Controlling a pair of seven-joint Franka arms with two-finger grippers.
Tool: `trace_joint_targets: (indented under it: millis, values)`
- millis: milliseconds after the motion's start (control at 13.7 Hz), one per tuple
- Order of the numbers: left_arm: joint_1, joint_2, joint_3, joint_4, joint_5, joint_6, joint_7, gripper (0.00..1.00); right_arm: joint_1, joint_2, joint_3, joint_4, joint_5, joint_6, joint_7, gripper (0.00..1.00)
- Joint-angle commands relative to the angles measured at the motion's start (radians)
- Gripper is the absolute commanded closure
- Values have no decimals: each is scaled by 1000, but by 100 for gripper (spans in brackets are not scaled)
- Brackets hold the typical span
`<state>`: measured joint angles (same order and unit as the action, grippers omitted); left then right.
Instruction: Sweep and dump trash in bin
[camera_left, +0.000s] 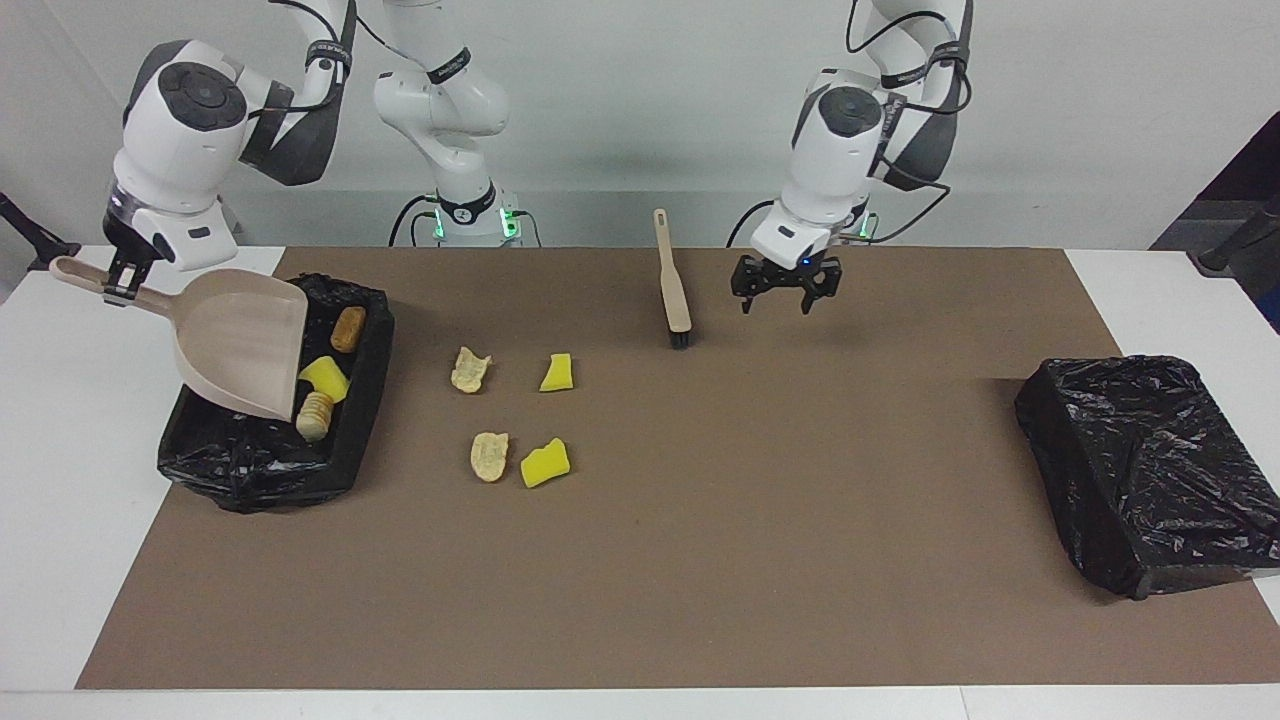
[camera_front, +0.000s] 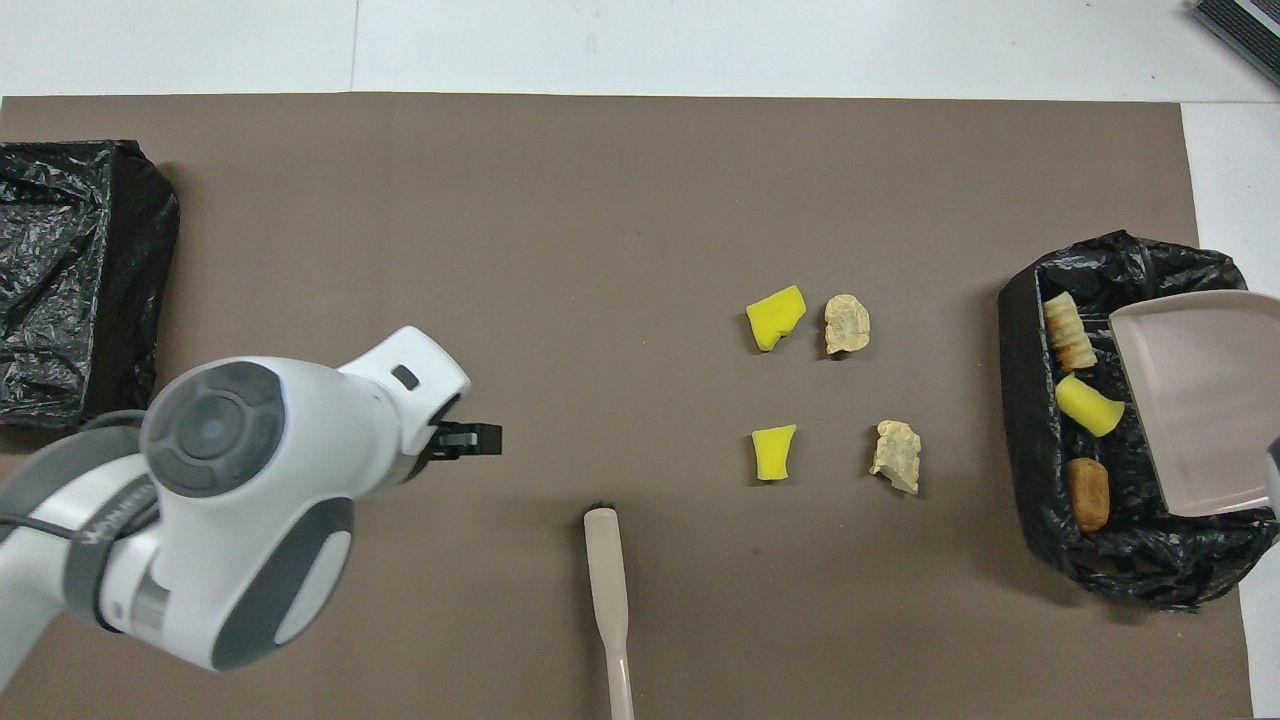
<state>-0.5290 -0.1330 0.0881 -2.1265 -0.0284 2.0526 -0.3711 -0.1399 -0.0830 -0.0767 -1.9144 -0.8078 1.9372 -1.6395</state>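
Note:
My right gripper (camera_left: 118, 285) is shut on the handle of the beige dustpan (camera_left: 240, 340) (camera_front: 1195, 400), which hangs tilted and bare over the black-lined bin (camera_left: 250, 465) (camera_front: 1020, 400). In the bin lie a striped roll (camera_left: 315, 415) (camera_front: 1068, 330), a yellow chunk (camera_left: 325, 378) (camera_front: 1088, 405) and an orange-brown piece (camera_left: 349, 328) (camera_front: 1088, 495). On the mat rest two tan scraps (camera_left: 470, 369) (camera_left: 489, 456) and two yellow chunks (camera_left: 557, 372) (camera_left: 545, 463). The brush (camera_left: 672, 285) (camera_front: 607, 580) lies free on the mat. My left gripper (camera_left: 777, 300) hovers open beside it, toward the left arm's end.
A second black-bagged bin (camera_left: 1150, 470) (camera_front: 70, 280) stands at the left arm's end of the table. The brown mat (camera_left: 700, 560) covers most of the tabletop, with white table (camera_left: 60, 500) showing at both ends.

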Motion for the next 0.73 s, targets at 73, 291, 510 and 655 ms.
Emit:
trace_joint_targets:
  millis: [73, 291, 510, 655]
  values:
    - [182, 22, -16, 156, 22, -133, 239, 0, 81, -21, 20, 121, -1, -212, -34, 100]
    - [279, 41, -14, 304, 22, -280, 372, 0, 88, -15, 72, 178, 118, -293, -20, 100]
    - [342, 44, -14, 416, 33, -356, 446, 0, 86, -9, 71, 176, 396, -258, 7, 100]
    - [398, 74, -14, 497, 41, -390, 457, 0, 95, 0, 78, 173, 525, -216, 26, 100]
